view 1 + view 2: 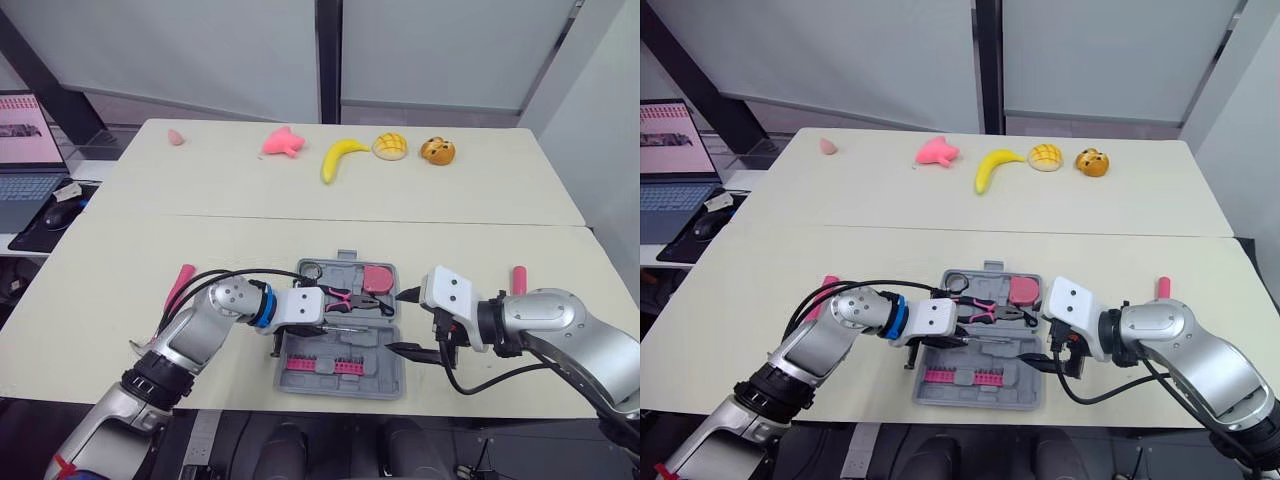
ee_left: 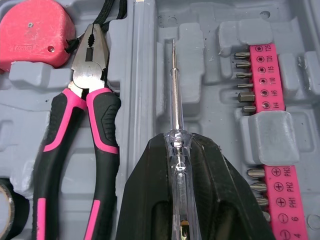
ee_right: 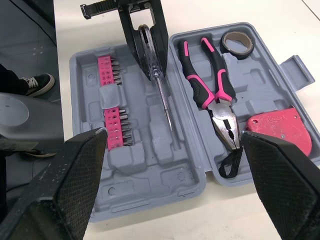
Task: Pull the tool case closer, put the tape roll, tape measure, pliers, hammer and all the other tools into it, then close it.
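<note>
The grey tool case (image 1: pixel 385 381) lies open at the table's front middle. In it rest a tape roll (image 3: pixel 237 44), pink-handled pliers (image 2: pixel 85 100), a red tape measure (image 2: pixel 30 30) and pink bit strips (image 2: pixel 262 75). My left gripper (image 1: pixel 326 320) is shut on a clear-handled screwdriver (image 2: pixel 174 100), held low over the case near its hinge, tip pointing right. My right gripper (image 1: pixel 402 322) stands open at the case's right edge, with nothing between its fingers (image 3: pixel 75 175). A pink-handled tool (image 1: pixel 180 285) lies on the table left of the case, and another (image 1: pixel 519 279) to the right.
Along the far side lie a pink toy (image 1: pixel 282 142), a banana (image 1: pixel 338 158), a bun (image 1: pixel 389 146) and an orange pastry (image 1: pixel 437 151). A laptop (image 1: pixel 25 165) and mouse (image 1: pixel 62 212) sit on a side desk at left. The table's front edge runs just below the case.
</note>
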`<state>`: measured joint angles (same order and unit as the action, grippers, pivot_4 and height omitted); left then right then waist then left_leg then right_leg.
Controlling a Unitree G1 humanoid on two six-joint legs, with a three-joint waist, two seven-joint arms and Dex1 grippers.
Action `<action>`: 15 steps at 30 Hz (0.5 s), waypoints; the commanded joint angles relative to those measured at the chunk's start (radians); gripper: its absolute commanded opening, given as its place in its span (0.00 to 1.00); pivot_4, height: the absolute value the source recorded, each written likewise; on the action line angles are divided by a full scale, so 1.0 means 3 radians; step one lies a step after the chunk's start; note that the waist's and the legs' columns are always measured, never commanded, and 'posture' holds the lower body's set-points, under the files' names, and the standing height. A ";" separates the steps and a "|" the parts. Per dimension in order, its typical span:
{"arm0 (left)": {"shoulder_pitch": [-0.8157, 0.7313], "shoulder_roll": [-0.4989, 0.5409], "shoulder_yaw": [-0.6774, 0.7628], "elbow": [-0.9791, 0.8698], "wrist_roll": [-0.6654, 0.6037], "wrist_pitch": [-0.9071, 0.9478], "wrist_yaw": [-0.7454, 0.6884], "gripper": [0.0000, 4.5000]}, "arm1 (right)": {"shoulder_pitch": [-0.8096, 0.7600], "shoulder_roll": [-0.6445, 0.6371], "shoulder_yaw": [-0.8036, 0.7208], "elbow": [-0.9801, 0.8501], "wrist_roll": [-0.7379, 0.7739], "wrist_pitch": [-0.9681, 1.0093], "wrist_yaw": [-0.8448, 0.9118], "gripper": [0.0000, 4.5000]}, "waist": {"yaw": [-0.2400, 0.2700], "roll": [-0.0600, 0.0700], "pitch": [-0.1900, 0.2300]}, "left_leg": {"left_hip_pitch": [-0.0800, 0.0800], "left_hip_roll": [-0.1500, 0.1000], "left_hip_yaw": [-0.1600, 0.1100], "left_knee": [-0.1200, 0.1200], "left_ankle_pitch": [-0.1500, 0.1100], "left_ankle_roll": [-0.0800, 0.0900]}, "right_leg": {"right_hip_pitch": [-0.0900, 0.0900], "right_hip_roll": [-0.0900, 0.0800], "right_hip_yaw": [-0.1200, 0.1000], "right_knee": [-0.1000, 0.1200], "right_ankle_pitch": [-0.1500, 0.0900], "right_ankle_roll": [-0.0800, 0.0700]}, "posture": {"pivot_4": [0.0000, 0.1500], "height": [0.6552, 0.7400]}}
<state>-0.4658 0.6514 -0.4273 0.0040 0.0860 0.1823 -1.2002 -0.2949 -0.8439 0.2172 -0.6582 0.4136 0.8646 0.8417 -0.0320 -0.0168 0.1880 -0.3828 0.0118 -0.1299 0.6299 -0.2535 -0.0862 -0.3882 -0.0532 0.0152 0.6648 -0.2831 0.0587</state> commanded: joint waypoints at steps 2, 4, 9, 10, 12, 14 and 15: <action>-0.0018 -0.0027 -0.0020 -0.0039 0.0031 0.0002 0.0024 0.05 | -0.0024 -0.0039 -0.0049 -0.0113 0.0008 0.0008 -0.0017 1.00 | 0.0001 0.0000 0.0000 | 0.0000 0.0000 0.0000 0.0000 0.0000 0.0000 | 0.0000 0.0000 0.0000 0.0000 0.0000 0.0000 | 1.00 0.96; -0.0005 -0.0030 -0.0026 -0.0056 0.0029 0.0015 0.0019 0.05 | -0.0029 -0.0040 -0.0049 -0.0117 0.0010 0.0015 -0.0018 1.00 | 0.0001 0.0000 0.0000 | 0.0000 0.0000 0.0000 0.0001 0.0000 0.0000 | 0.0000 0.0000 0.0000 0.0000 0.0000 0.0000 | 1.00 0.96; 0.0001 -0.0068 -0.0037 -0.0046 0.0039 0.0026 0.0030 0.05 | -0.0045 -0.0043 -0.0046 -0.0123 0.0014 0.0031 -0.0015 1.00 | 0.0002 0.0000 0.0000 | 0.0000 0.0000 0.0000 0.0001 0.0000 0.0000 | 0.0001 0.0000 0.0000 0.0000 0.0000 0.0000 | 1.00 0.96; 0.0003 -0.0078 -0.0037 -0.0048 0.0042 0.0038 0.0030 0.05 | -0.0046 -0.0046 -0.0046 -0.0124 0.0015 0.0033 -0.0013 1.00 | 0.0002 0.0000 0.0000 | 0.0000 0.0000 0.0000 0.0001 0.0000 0.0000 | 0.0001 0.0000 0.0000 0.0000 0.0000 0.0000 | 1.00 0.96; 0.0009 -0.0098 -0.0042 -0.0051 0.0055 0.0045 0.0042 0.05 | -0.0051 -0.0050 -0.0044 -0.0124 0.0013 0.0038 -0.0012 1.00 | 0.0001 0.0000 0.0000 | 0.0000 0.0000 0.0000 0.0001 0.0000 0.0000 | 0.0001 0.0000 0.0000 0.0001 0.0000 0.0000 | 1.00 0.96; 0.0014 -0.0116 -0.0049 -0.0048 0.0069 0.0049 0.0061 0.05 | -0.0056 -0.0052 -0.0042 -0.0125 0.0013 0.0043 -0.0013 1.00 | 0.0001 0.0000 0.0000 | 0.0000 0.0000 0.0000 0.0001 0.0000 0.0000 | 0.0001 0.0000 0.0000 0.0001 0.0000 0.0000 | 1.00 0.96; 0.0016 -0.0124 -0.0055 -0.0046 0.0077 0.0050 0.0070 0.05 | -0.0056 -0.0056 -0.0043 -0.0127 0.0014 0.0044 -0.0012 1.00 | 0.0001 0.0000 0.0000 | 0.0000 0.0000 0.0000 0.0002 0.0000 0.0000 | 0.0001 0.0000 0.0000 0.0002 0.0000 0.0000 | 1.00 0.96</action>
<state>-0.4634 0.6200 -0.4387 0.0048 0.1048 0.1947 -1.1878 -0.2965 -0.8493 0.2172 -0.6600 0.4144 0.8807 0.8361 -0.0316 -0.0168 0.1880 -0.3827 0.0117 -0.1298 0.6305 -0.2535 -0.0862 -0.3880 -0.0532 0.0153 0.6652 -0.2830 0.0588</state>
